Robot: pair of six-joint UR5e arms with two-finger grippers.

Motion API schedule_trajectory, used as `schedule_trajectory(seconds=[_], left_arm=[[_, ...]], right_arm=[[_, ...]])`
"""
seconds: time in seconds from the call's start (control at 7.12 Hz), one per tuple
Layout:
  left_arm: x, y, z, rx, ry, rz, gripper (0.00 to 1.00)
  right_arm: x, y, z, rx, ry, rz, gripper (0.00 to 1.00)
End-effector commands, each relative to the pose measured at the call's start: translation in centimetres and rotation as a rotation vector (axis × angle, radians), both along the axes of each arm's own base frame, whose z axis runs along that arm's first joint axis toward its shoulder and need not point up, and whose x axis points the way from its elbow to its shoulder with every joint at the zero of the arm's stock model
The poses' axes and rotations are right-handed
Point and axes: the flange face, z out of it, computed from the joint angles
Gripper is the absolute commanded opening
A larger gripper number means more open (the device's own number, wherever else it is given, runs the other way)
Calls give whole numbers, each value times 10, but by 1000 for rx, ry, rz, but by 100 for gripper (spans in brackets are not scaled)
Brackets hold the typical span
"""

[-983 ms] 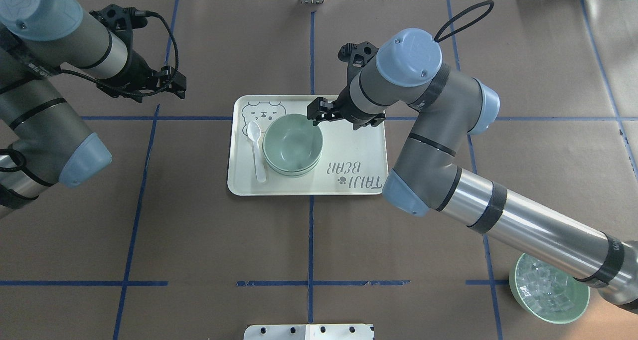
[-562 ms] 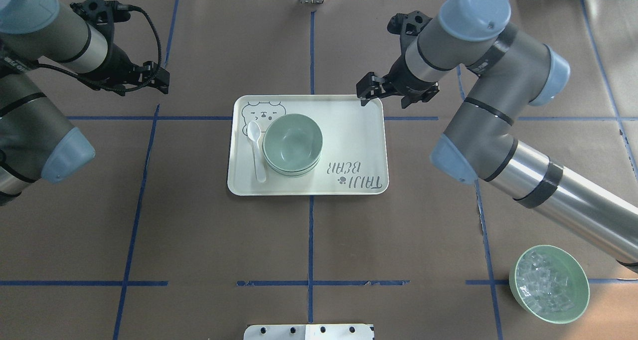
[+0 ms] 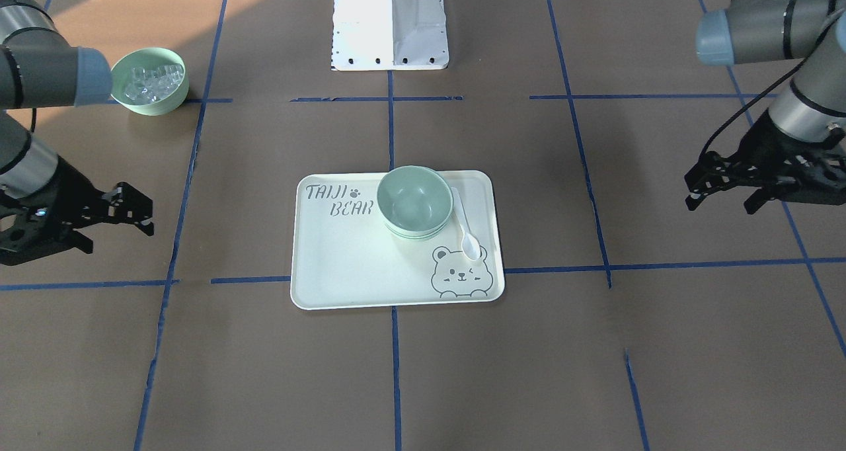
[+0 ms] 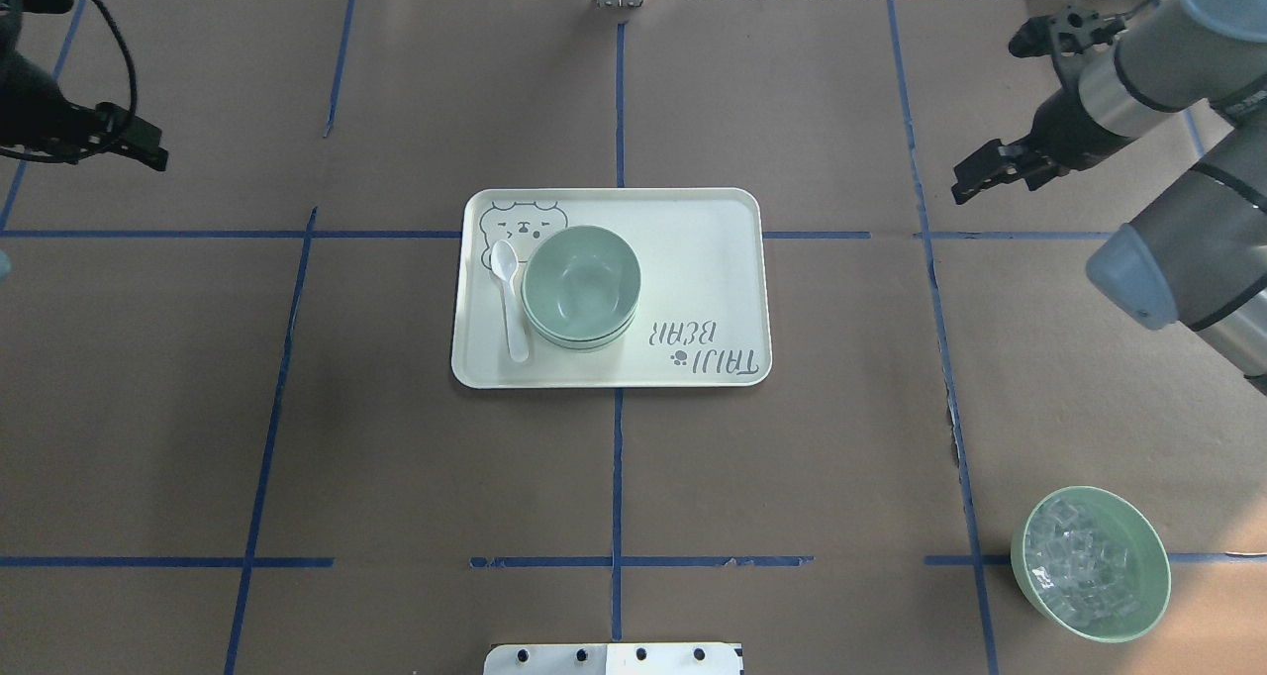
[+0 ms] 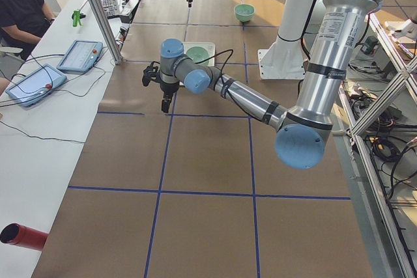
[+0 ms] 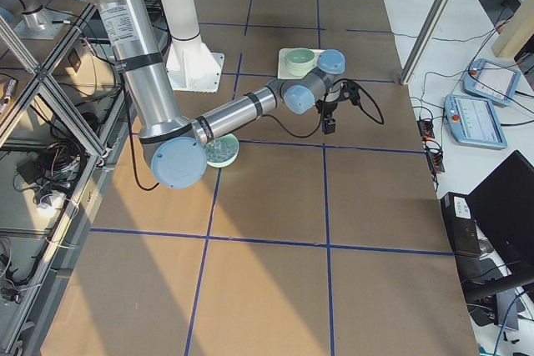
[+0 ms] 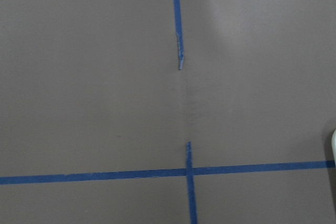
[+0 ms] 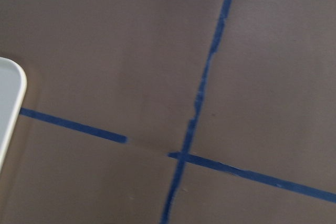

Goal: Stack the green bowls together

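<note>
The pale green bowls (image 4: pixel 581 287) sit nested in one stack on the cream tray (image 4: pixel 693 259), left of its middle; layered rims show at the stack's edge (image 3: pixel 414 202). My right gripper (image 4: pixel 975 185) is open and empty, well off the tray's right side above bare table; it also shows in the front view (image 3: pixel 122 229). My left gripper (image 4: pixel 139 148) is open and empty at the far left edge, and shows in the front view (image 3: pixel 720 203). Both wrist views show only table, tape lines and a sliver of the tray (image 8: pixel 8 108).
A white spoon (image 4: pixel 510 299) lies on the tray just left of the stack. A green bowl of clear cubes (image 4: pixel 1090 563) stands near the table's front right corner. Blue tape lines cross the brown table cover. A white mount (image 4: pixel 614 658) sits at the near edge.
The right gripper has pulled away from the stack's rim, up and far to the right. The left gripper has moved further left. The stack and spoon have not moved.
</note>
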Motion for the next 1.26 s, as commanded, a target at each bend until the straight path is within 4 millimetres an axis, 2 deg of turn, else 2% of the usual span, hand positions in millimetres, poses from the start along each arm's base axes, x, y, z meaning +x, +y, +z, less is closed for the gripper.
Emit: schedule_trajectory(seconds=[0.0, 0.28, 0.42, 0.56, 0.7, 0.84, 1.12], left_arm=[[-85, 23, 84, 5, -24, 81, 100], [-152, 35, 137, 3, -54, 72, 100], [-169, 38, 151, -12, -57, 55, 100], [-171, 41, 154, -51, -27, 60, 100], [-172, 53, 169, -88, -26, 60, 100], [-185, 64, 181, -115, -26, 36, 100], [-193, 75, 192, -149, -25, 21, 100]], right_arm=[[95, 22, 86, 27, 52, -39, 100], [173, 50, 140, 39, 50, -57, 100], [205, 68, 168, 50, 63, -64, 100], [224, 81, 197, 13, 41, -59, 100], [243, 86, 234, -59, 11, -19, 100], [248, 71, 222, -35, 12, -6, 100], [249, 75, 230, -54, 22, -1, 100]])
